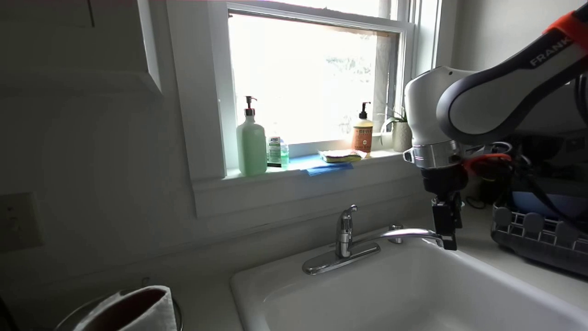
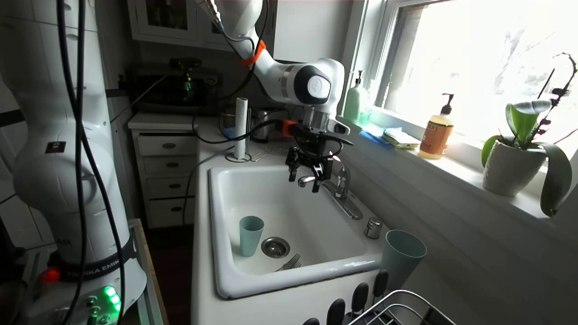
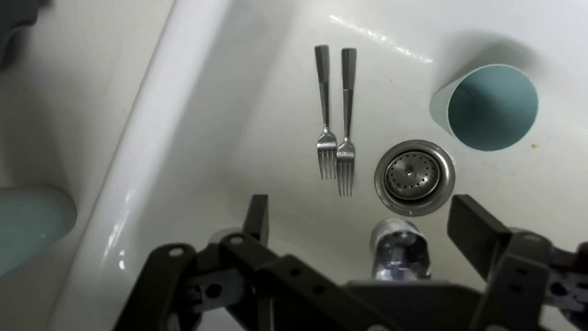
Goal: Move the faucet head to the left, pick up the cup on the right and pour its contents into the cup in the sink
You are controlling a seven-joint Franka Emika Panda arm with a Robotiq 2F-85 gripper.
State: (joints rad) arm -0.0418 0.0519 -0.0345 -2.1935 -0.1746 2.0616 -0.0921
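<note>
My gripper (image 2: 303, 183) is open over the back of the white sink (image 2: 216, 225). In the wrist view its spread fingers (image 3: 360, 216) have the chrome faucet head (image 3: 399, 253) between them, nearer the right finger, with gaps on both sides. The faucet spout also shows in an exterior view (image 1: 409, 233), reaching to the gripper. A light teal cup (image 2: 250, 237) stands upright in the sink by the drain; the wrist view looks into it (image 3: 491, 108). Another teal cup (image 2: 403, 259) stands on the counter beyond the sink rim, partly cut off in the wrist view (image 3: 32, 225). Its contents are not visible.
Forks (image 3: 347, 92) lie in the sink beside the drain (image 3: 413, 177). A dish rack (image 2: 406, 295) stands close to the counter cup. Soap bottles (image 2: 435, 135), a sponge (image 2: 401, 137) and a potted plant (image 2: 512, 167) line the windowsill. A paper-towel holder (image 2: 241, 128) stands behind the sink.
</note>
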